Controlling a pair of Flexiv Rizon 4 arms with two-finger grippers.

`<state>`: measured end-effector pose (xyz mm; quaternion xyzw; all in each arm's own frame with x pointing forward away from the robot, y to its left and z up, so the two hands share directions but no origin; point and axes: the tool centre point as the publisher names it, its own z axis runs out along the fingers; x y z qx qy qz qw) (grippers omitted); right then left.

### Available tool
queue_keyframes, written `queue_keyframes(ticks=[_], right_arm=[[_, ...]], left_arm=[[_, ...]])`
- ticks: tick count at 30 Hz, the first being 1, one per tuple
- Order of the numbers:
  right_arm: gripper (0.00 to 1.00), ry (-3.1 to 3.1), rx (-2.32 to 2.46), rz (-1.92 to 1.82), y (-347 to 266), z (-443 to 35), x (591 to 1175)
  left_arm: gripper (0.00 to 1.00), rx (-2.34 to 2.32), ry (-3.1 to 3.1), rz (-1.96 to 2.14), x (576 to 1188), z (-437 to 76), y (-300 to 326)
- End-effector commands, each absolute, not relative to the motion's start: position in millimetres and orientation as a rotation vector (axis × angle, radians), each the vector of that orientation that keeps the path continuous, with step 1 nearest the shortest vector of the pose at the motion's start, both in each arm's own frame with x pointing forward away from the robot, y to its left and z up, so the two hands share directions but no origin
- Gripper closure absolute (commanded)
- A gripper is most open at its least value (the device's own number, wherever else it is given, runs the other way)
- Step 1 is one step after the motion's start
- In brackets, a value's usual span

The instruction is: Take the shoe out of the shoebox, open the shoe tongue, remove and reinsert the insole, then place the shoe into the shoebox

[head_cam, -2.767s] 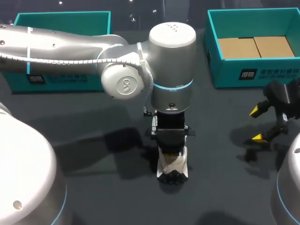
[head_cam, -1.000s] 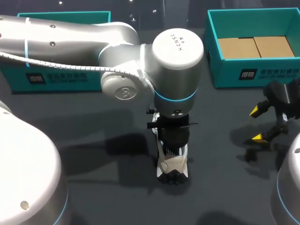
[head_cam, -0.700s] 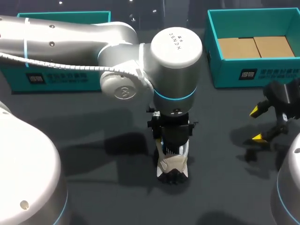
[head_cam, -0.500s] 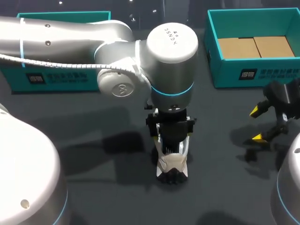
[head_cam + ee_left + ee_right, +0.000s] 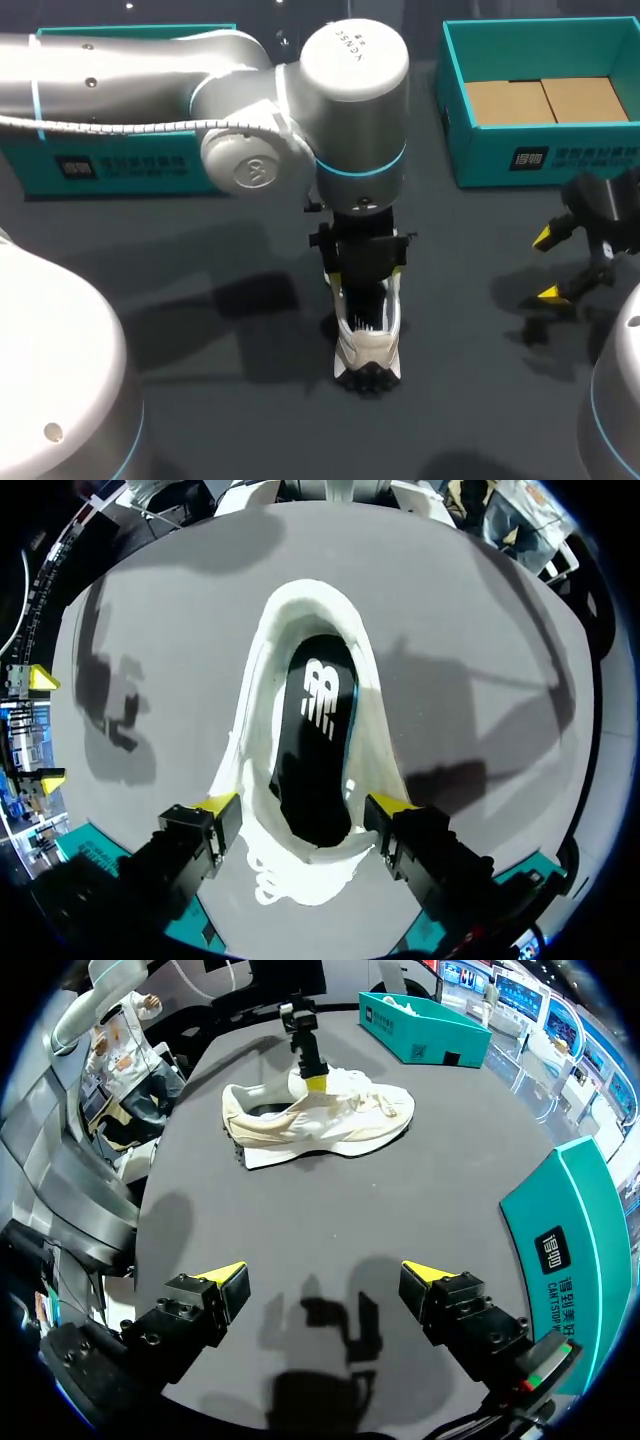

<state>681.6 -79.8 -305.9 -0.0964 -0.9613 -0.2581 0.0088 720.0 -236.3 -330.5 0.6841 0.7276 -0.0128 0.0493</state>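
Note:
A cream-white shoe (image 5: 368, 345) stands on the dark table near the middle, toe toward the back. Its black insole (image 5: 315, 730) lies inside the opening, and the laces (image 5: 290, 875) are loose. My left gripper (image 5: 305, 803) hangs open just above the shoe, its yellow fingertips (image 5: 217, 803) spread to either side of the lace area. From the head view, this gripper (image 5: 365, 280) covers the shoe's toe end. The right wrist view shows the shoe (image 5: 320, 1120) side-on with the left gripper (image 5: 312, 1075) over it. My right gripper (image 5: 547, 266) is open and empty at the table's right (image 5: 325, 1275).
A teal shoebox (image 5: 540, 150) with brown cardboard inside stands at the back right. A second teal box (image 5: 130, 170) sits at the back left, partly behind my left arm. The back-right box's wall is close beside the right gripper.
My left gripper has opened wider and lifted up and back from the shoe, so more of the shoe shows. The right arm has not moved.

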Motion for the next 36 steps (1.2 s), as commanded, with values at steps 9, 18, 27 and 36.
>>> queue_keyframes(ticks=[9, 18, 27, 36], right_arm=[[0.00, -3.006, -0.304, -0.802, -79, -306, 680], [0.00, -3.006, -0.304, -0.802, -79, -306, 680], [0.00, -3.006, -0.304, -0.802, -79, -306, 680], [0.00, -3.006, -0.304, -0.802, -79, -306, 680]], left_arm=[[0.32, 2.141, 2.157, -0.016, 749, -299, -220], [0.56, 2.124, 2.145, -0.027, 774, -273, -223], [0.75, 2.159, 2.116, -0.143, 757, -276, -235], [0.74, 2.197, 2.126, -0.233, 728, -300, -237]])
